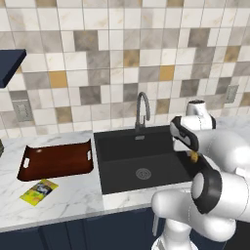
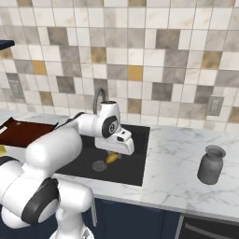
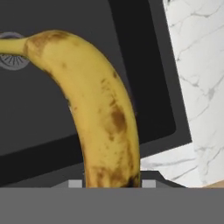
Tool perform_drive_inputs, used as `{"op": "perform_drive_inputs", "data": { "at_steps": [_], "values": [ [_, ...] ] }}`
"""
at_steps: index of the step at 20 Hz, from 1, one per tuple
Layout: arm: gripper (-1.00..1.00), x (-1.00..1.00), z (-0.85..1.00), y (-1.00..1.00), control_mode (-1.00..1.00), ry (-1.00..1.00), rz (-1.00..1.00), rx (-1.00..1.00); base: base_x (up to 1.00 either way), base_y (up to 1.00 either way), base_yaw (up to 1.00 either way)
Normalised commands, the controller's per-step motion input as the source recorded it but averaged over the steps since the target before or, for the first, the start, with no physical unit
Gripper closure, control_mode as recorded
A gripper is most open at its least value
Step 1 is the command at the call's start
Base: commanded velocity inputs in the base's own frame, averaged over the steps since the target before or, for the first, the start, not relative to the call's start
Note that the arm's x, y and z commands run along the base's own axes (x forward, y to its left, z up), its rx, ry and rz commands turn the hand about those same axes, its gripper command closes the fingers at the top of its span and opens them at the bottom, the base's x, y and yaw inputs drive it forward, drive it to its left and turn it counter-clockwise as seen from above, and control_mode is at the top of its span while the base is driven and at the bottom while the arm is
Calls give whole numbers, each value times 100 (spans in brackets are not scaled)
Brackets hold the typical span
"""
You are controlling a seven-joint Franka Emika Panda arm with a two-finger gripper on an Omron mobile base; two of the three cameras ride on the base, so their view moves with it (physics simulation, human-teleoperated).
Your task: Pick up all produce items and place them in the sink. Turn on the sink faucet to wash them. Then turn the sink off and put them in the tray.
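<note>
Over the large black rectangular sink (image 1: pixel 122 156) hangs the two-finger gripper (image 2: pixel 112 153), its fingertips pinching a banana near one end. The yellow, brown-speckled curved banana (image 3: pixel 98 109) fills the hand view, its lower end cut off; in the right base view it appears near the round metal drain (image 2: pixel 99 165). Left of the basin, the reddish-brown rimmed tray (image 1: pixel 36 173) lies against the counter's marble, a flat yellow-green packet (image 1: pixel 39 191) near the front edge.
</note>
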Motion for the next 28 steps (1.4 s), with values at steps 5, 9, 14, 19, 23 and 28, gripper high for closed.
{"op": "perform_drive_inputs", "data": {
  "at_steps": [5, 9, 14, 19, 23, 28],
  "values": [
    [100, 18, -11, 18, -100, 2, 0, 1, 0, 0, 0],
    [100, 33, -17, 13, -100, 0, 2, 2, 0, 0, 0],
    [100, 36, -17, 16, -100, 0, 4, 3, 0, 0, 0],
    [100, 25, -23, 6, -100, -1, 7, 5, 0, 0, 0],
    [100, 20, -32, 4, -100, -4, 9, 4, 0, 0, 0],
    [100, 22, -39, 13, -100, -5, 7, 0, 0, 0, 0]
  ]
}}
